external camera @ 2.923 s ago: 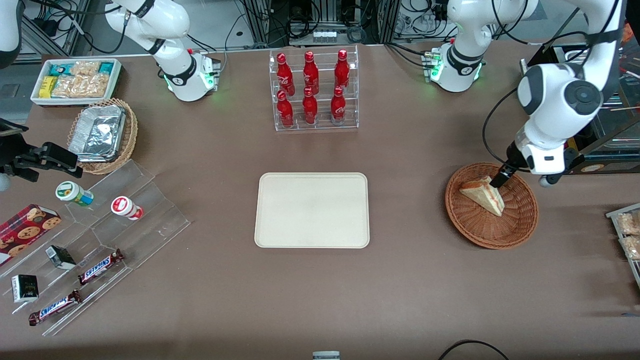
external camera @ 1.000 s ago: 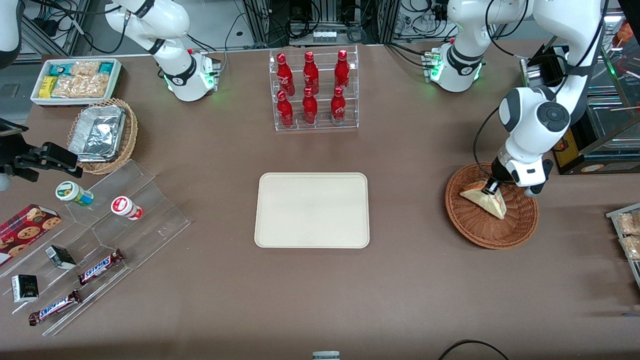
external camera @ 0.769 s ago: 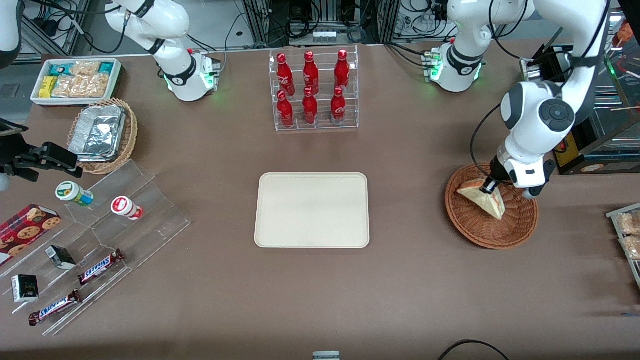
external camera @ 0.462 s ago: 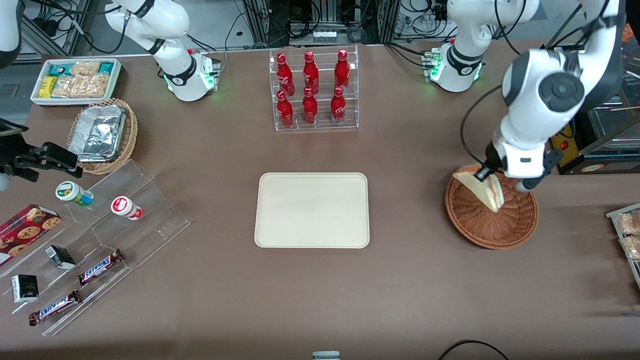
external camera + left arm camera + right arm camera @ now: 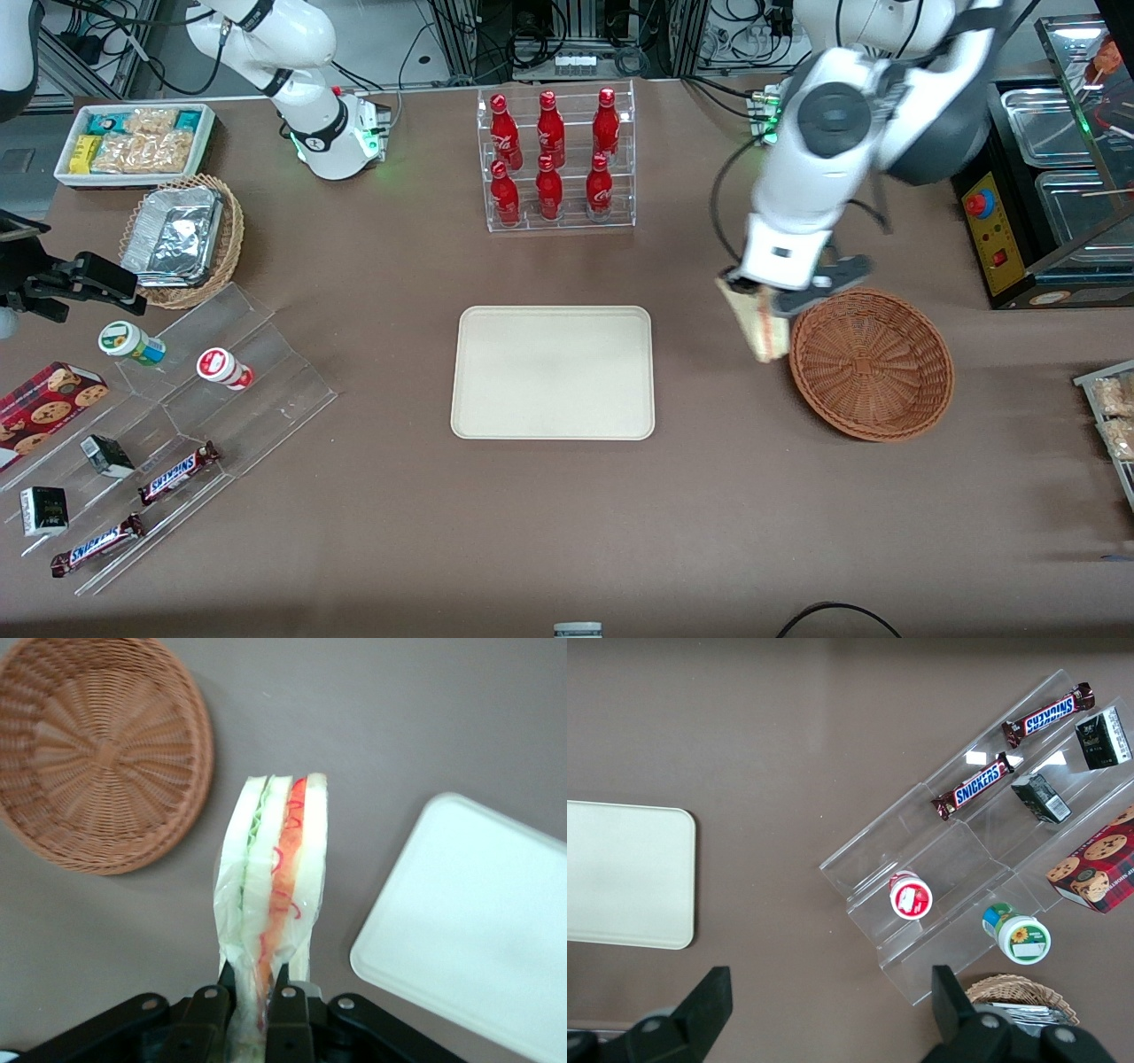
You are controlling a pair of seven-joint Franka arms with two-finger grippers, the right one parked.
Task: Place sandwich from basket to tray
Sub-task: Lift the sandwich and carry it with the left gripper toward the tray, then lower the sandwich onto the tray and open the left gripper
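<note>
My left gripper point(image 5: 753, 291) point(image 5: 253, 992) is shut on the sandwich point(image 5: 760, 330) point(image 5: 273, 868), a wrapped white wedge with red, orange and green filling layers, which hangs in the air from the fingers. The sandwich hovers above bare table between the basket point(image 5: 873, 363) point(image 5: 93, 749) and the tray point(image 5: 553, 372) point(image 5: 474, 926), just outside the basket's rim. The reddish-brown woven basket holds nothing. The cream tray lies flat with nothing on it.
A clear rack of red bottles point(image 5: 555, 159) stands farther from the front camera than the tray. Toward the parked arm's end lie a tan basket of foil trays point(image 5: 182, 237), a white snack bin point(image 5: 135, 142) and an acrylic stand with snacks point(image 5: 177, 425) point(image 5: 983, 859).
The gripper closed on the sandwich in the basket, lifted it out and carried it over the basket's rim toward the tray. The basket now holds nothing.
</note>
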